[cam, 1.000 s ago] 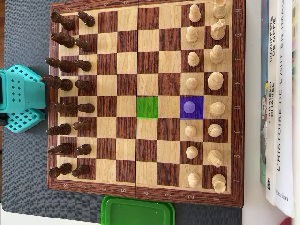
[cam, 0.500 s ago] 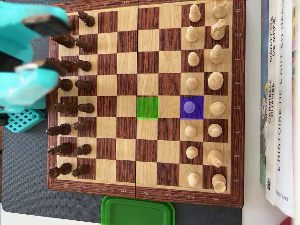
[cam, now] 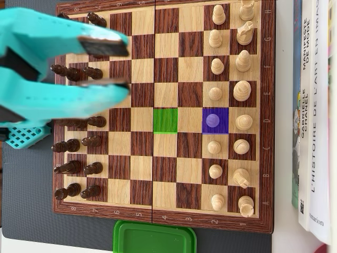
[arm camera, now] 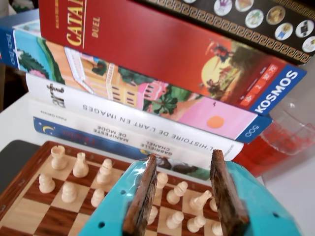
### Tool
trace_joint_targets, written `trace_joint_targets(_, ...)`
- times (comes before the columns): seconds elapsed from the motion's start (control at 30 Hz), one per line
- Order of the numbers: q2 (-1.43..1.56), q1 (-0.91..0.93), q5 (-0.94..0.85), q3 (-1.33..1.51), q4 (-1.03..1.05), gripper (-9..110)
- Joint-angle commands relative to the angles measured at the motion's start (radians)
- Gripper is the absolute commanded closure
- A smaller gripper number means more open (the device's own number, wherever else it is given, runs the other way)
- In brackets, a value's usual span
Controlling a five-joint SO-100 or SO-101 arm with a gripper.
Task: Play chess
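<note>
Overhead view: end effector (cam: 118, 66), parted and empty over the dark ranks, lies well left of the purple-square pawn (cam: 212, 120).

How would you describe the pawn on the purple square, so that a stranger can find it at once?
In the overhead view, find the wooden chessboard and the light pieces along its right side. In their inner column of pawns, fifth from the top, stands the pawn. Only it sits on a purple-tinted square, level with the green square farther left.
</note>
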Motion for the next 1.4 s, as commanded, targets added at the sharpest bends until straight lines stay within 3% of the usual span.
trace_joint_targets(0.0,-0.058,0.015,0.003,-0.126,0.137,84)
trace_joint_targets(0.2,-0.241,0.078,-0.008,-0.365,0.529,84)
trace_joint_targets(0.37,-0.405,0.101,-0.002,-0.515,0.693,85)
trace_joint_targets(0.93,-0.873,0.097,0.067,-0.959,0.923,85)
trace_joint_targets(1.37,-1.043,0.097,0.190,-1.039,0.937,84)
